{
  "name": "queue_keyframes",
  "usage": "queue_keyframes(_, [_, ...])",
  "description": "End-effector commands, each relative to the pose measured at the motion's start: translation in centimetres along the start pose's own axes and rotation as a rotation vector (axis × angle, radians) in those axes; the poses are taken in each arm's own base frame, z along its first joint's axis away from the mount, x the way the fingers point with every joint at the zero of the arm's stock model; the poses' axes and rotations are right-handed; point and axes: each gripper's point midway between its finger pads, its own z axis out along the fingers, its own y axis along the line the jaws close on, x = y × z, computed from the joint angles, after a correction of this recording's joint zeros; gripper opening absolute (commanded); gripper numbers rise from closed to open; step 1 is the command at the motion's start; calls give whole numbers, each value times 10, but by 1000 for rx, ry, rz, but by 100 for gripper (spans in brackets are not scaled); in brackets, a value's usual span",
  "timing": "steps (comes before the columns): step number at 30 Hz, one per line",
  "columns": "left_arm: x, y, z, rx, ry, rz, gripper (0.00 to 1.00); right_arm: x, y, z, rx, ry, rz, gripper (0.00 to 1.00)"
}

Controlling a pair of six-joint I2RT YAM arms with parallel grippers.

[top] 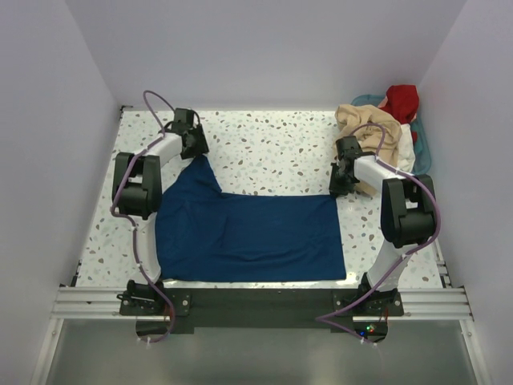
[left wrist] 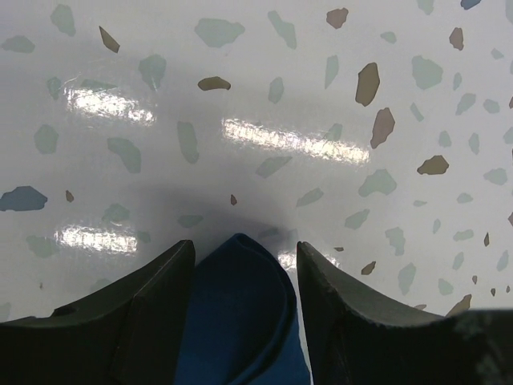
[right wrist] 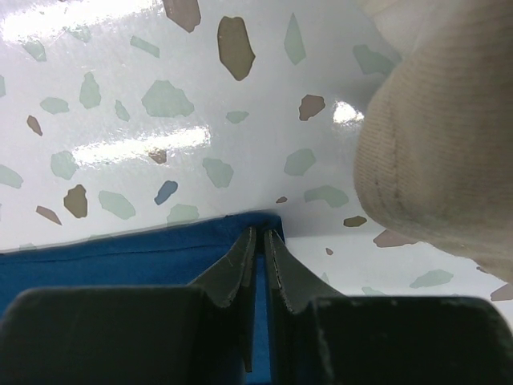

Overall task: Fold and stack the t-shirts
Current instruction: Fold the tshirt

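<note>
left jaws part-open around navy t-shirt [top: 248, 233] fold, right jaws pinched shut on its corner

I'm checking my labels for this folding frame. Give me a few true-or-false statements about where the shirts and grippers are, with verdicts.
1. The navy t-shirt lies spread on the table. True.
2. The right gripper is pinched shut on the navy t-shirt's far right corner. True.
3. The left gripper has beige cloth between its fingers. False: the cloth there is navy.
4. The red t-shirt lies at the table's far left. False: it sits at the far right, behind the beige t-shirt.
</note>
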Motion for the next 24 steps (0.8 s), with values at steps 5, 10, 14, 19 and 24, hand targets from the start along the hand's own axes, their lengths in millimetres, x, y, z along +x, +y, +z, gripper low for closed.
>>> queue_keyframes(5, [0, 7, 7, -49, 2, 74, 48, 6, 2, -4, -22, 16, 17, 9])
queue_keyframes(10, [14, 2, 9, -45, 27, 107, 28, 6, 2, -4, -22, 16, 15, 8])
queue_keyframes(14, [20, 1, 10, -44, 38, 105, 5, 6, 3, -6, -27, 15, 12, 4])
queue_keyframes(19, [8, -2, 5, -36, 3, 101, 0, 1, 5, -10, -32, 8, 13, 0])
queue_keyframes(24, [-25, -8, -9, -12, -80, 81, 0, -12, 9, -18, -35, -8, 24, 0])
